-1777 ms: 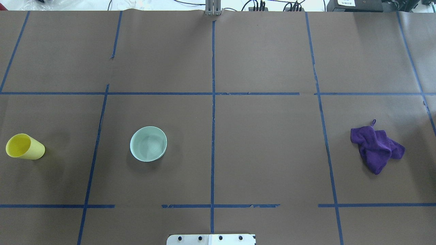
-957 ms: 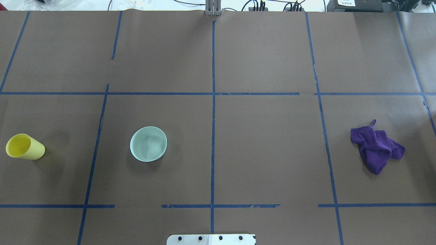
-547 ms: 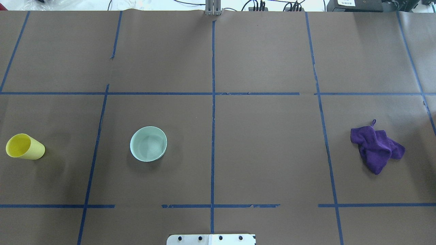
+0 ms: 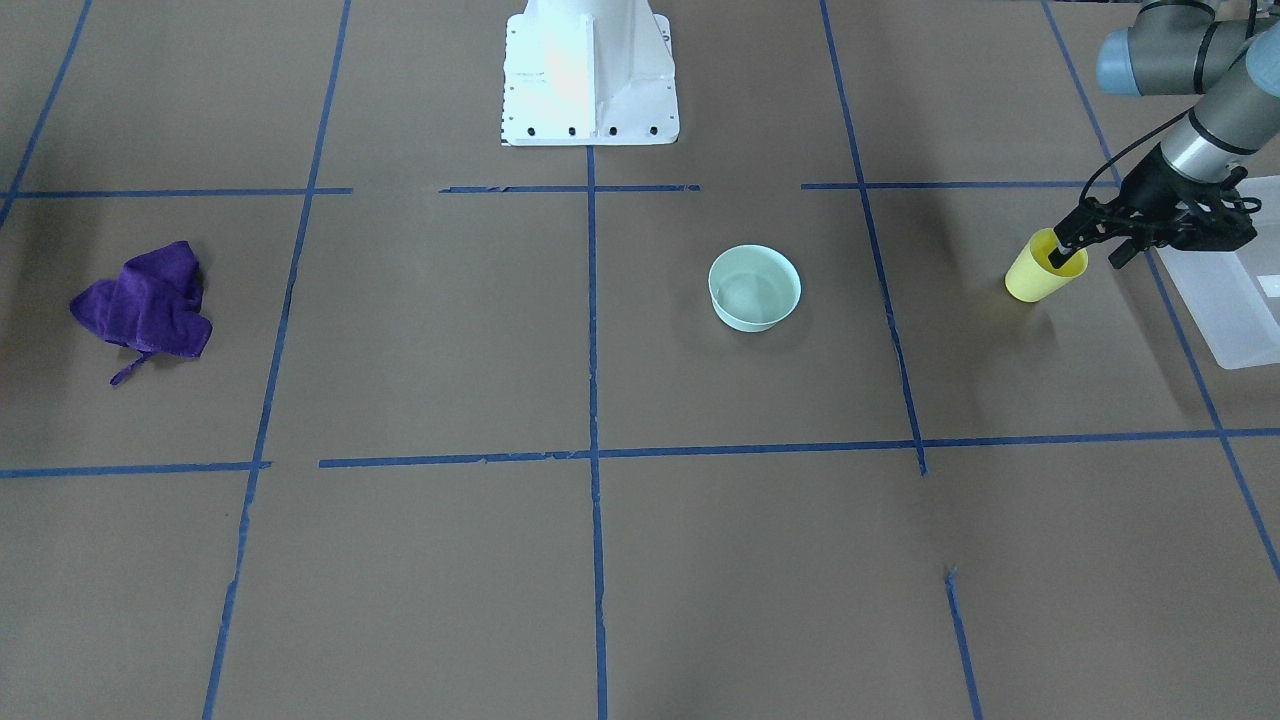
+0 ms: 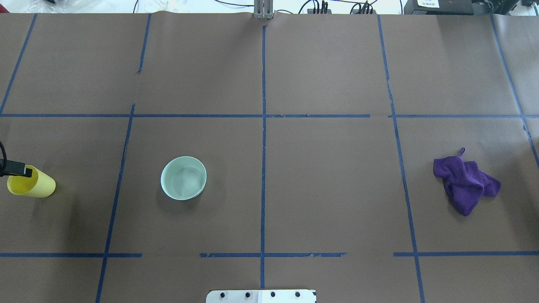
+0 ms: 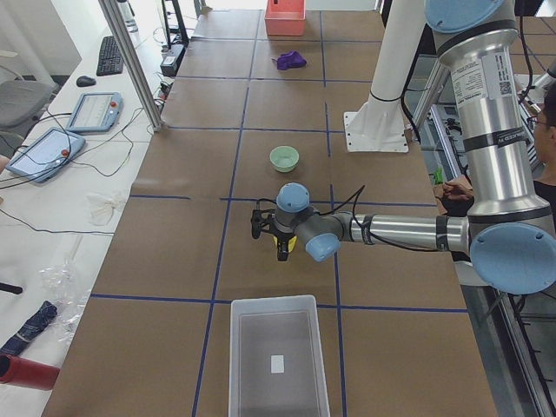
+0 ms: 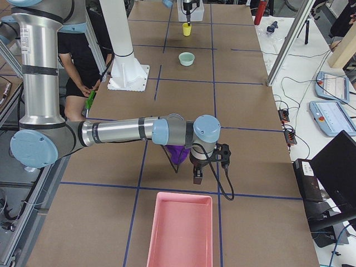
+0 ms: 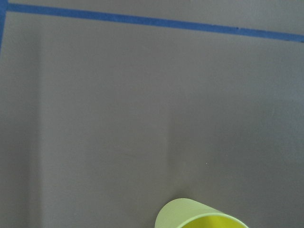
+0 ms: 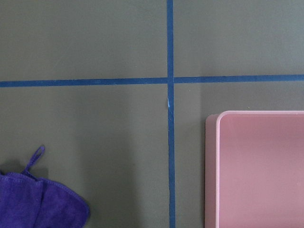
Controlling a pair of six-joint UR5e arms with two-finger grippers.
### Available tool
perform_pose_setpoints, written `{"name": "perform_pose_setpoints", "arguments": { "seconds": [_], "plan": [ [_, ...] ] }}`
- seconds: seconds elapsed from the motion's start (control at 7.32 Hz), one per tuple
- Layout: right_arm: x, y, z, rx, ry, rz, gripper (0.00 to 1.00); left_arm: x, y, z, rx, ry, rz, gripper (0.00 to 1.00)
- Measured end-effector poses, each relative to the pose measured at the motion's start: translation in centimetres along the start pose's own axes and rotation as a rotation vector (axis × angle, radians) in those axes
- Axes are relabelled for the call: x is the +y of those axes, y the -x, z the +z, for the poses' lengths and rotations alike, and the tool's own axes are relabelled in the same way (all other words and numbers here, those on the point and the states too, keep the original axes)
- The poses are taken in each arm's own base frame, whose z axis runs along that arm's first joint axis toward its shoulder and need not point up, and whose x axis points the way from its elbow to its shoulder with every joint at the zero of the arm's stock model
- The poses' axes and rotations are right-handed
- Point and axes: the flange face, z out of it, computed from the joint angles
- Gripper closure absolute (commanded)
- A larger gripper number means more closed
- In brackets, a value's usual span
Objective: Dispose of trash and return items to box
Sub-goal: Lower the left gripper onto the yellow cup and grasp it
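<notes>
The yellow cup (image 4: 1033,278) stands upright at the table's left end; it also shows in the overhead view (image 5: 37,187) and at the bottom of the left wrist view (image 8: 197,217). My left gripper (image 4: 1088,255) is open at the cup's rim, with one finger (image 5: 19,169) over the cup's mouth and the other outside toward the box. The mint-green bowl (image 4: 755,288) (image 5: 183,177) sits alone nearer the middle. The translucent box (image 4: 1240,300) (image 6: 278,356) lies just past the cup. My right gripper (image 7: 197,173) hangs beside the purple cloth; it is open.
A purple cloth (image 5: 465,183) (image 9: 38,204) lies crumpled at the right end. A pink tray (image 7: 181,231) (image 9: 261,166) sits just beyond it. The white robot base (image 4: 590,70) stands at the near middle edge. Blue tape lines grid the brown table.
My left gripper's finger has come into the overhead view at the left edge and now sits over the yellow cup's rim. Cup, bowl and cloth have not moved.
</notes>
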Motion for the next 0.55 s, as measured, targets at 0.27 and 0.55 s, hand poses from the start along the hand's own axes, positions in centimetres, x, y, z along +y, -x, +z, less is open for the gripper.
{"name": "perform_pose_setpoints", "arguments": {
  "seconds": [0.27,0.55],
  "plan": [
    [0.05,0.22,-0.22,-0.001,-0.004,-0.004,0.0,0.71,0.03,1.26,-0.01,0.023,0.005,1.0],
    [0.16,0.82,-0.8,-0.003,-0.016,-0.016,0.0,0.86,-0.02,1.49,-0.012,0.028,0.007,1.0]
  ]
}}
